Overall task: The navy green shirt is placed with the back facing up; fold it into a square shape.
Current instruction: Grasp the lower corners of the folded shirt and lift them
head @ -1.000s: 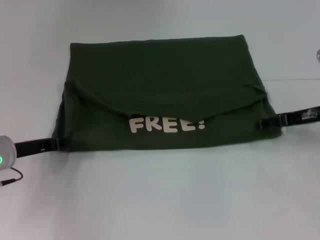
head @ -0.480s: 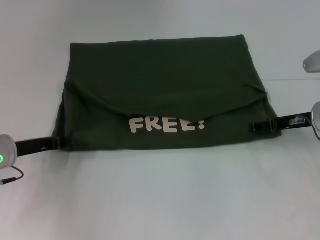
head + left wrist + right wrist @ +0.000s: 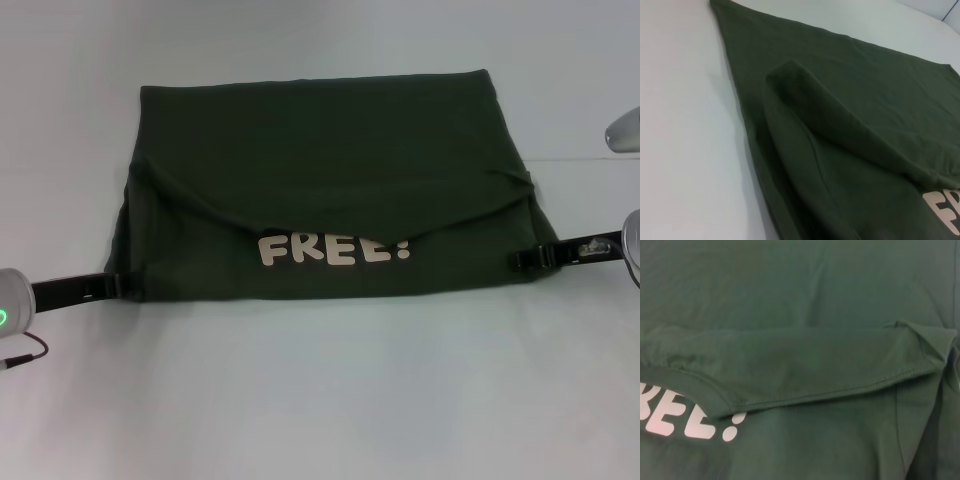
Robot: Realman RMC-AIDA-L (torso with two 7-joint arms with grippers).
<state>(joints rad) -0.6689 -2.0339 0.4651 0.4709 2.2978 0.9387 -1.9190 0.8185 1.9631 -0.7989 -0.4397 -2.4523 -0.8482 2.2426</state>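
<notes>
The navy green shirt (image 3: 320, 170) lies folded into a wide rectangle on the white table (image 3: 320, 400). Its sleeves are folded inward, and a pale "FREE!" print (image 3: 333, 248) shows near the front edge. My left gripper (image 3: 118, 285) rests low at the shirt's near left corner, touching the edge. At the near right corner my right gripper (image 3: 520, 260) reaches onto the cloth's edge. The left wrist view shows the shirt's (image 3: 850, 125) folded sleeve ridge. The right wrist view shows the shirt's (image 3: 800, 300) hemmed fold above the print (image 3: 690, 422).
A grey rounded part (image 3: 625, 128) pokes in at the right edge of the head view. A thin dark cable (image 3: 25, 355) lies by my left wrist, which shows a green light (image 3: 3, 318). Bare white table surrounds the shirt.
My right gripper pushed in toward the shirt's right corner, then drew back slightly and sank nearer the front. The left gripper and the shirt stayed put.
</notes>
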